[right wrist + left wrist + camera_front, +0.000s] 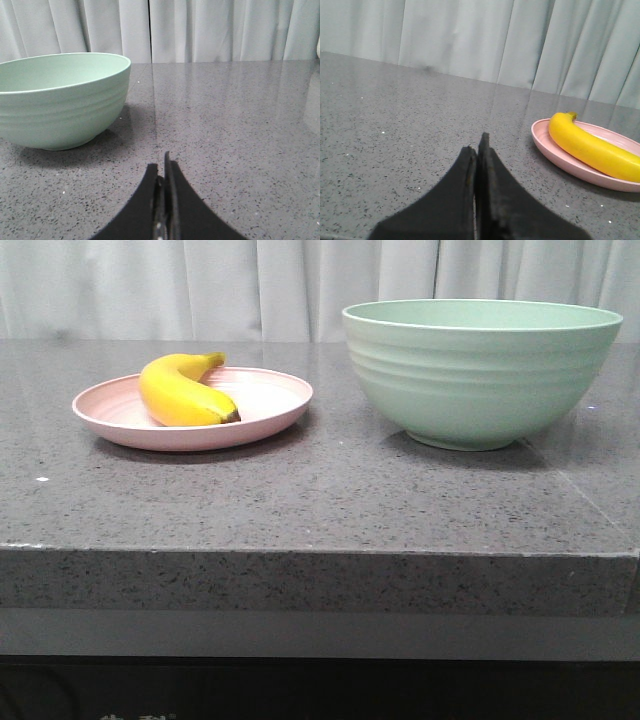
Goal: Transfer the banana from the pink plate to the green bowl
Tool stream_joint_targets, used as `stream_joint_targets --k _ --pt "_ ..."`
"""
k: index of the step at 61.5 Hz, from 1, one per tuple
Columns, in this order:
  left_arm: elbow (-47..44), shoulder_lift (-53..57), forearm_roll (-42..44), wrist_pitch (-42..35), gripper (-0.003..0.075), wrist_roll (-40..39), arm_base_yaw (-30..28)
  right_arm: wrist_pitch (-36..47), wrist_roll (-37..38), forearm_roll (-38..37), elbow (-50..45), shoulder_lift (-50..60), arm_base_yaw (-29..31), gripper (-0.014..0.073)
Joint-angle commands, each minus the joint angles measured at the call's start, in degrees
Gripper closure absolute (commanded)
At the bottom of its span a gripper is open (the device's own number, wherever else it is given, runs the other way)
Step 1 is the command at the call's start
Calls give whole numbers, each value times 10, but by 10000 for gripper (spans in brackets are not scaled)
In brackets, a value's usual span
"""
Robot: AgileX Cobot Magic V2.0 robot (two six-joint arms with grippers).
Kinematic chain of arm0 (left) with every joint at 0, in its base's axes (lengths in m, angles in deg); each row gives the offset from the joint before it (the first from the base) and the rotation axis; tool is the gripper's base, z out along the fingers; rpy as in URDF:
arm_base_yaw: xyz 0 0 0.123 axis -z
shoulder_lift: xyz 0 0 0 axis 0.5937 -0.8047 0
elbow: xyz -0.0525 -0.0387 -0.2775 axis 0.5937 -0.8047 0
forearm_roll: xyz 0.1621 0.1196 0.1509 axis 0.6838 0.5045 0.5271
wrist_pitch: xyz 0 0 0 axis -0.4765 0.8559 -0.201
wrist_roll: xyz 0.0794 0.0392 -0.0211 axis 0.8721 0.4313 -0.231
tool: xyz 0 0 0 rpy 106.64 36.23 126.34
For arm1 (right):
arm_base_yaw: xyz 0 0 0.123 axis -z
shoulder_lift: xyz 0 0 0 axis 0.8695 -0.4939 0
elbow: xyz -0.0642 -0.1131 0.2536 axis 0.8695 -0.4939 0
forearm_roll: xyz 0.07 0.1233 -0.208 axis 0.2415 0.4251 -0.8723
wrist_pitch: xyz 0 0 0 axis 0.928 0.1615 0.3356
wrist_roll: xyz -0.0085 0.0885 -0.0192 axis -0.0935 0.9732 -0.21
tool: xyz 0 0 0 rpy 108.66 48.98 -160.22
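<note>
From the front we see the banana (183,390) lying on the pink plate (270,405) at left, the green bowl (480,370) well apart at right on the grey table (320,500). At our left wrist, the left gripper (478,150) is pressed together, holding nothing. At our right wrist, the right gripper (163,167) is likewise pressed together near the bowl.
</note>
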Motion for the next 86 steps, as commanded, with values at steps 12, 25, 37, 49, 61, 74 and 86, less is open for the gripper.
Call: stream_joint_targets --k 12,25,37,49,61,74,86 --pt "-2 14 -3 -51 738 -5 -2 48 -7 -4 3 14 0 662" --pt "-2 14 -3 -51 738 -5 -2 48 -7 -4 3 14 0 662" --pt "-2 14 -3 -51 738 -5 -2 48 -7 -4 3 14 0 662" --pt "-2 14 -3 -63 738 -5 -2 49 -7 -4 3 14 0 662" --pt "23 12 1 -96 738 -4 -2 55 -7 -4 20 14 0 662" --pt "149 -19 38 -14 738 -4 -2 5 -7 -4 125 8 0 662" --pt "299 -94 42 100 738 2 -2 -91 -7 -7 267 -53 0 662"
